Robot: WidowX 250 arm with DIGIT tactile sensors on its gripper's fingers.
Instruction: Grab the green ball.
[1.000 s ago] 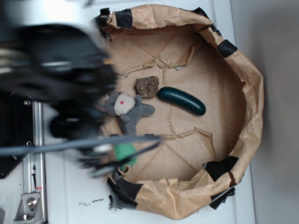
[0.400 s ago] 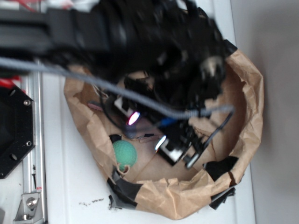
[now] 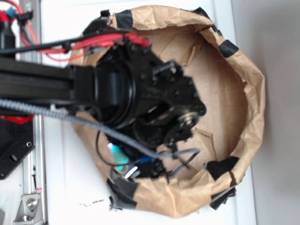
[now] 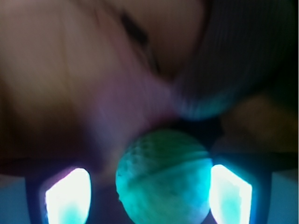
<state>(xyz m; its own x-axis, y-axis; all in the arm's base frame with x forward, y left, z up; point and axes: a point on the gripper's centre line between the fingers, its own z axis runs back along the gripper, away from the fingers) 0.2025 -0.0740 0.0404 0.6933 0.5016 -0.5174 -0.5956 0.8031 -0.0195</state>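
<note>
So the whole thing comes down to one question here: is the green ball (image 4: 163,179) actually between the fingers or just near them? From the wrist view I'd say it's right in the slot. The ball fills the lower middle of that picture, and the two fingers (image 4: 67,198) show up as bright glowing patches, one on each side of it, roughly level with its middle. The gripper (image 4: 149,198) is spread apart, with a thin dark gap visible only on the left side of the ball, so nothing is clamped yet. A ball has no long axis to worry about, so no wrist twist needed, just centring, and it looks pretty well centred, maybe a hair toward the right finger.

The exterior view is much less help. The black arm (image 3: 136,93) covers most of the brown paper basin (image 3: 243,93), and the gripper end sits down by the lower left rim. Only a sliver of teal-green peeks out under the cables there, which I take to be the green ball (image 3: 120,159), resting on the paper floor close to the basin wall.

My guess is the next move is simply closing straight in. The only risk I see is the ball rolling or squirting out toward the wall if one finger touches first.
</note>
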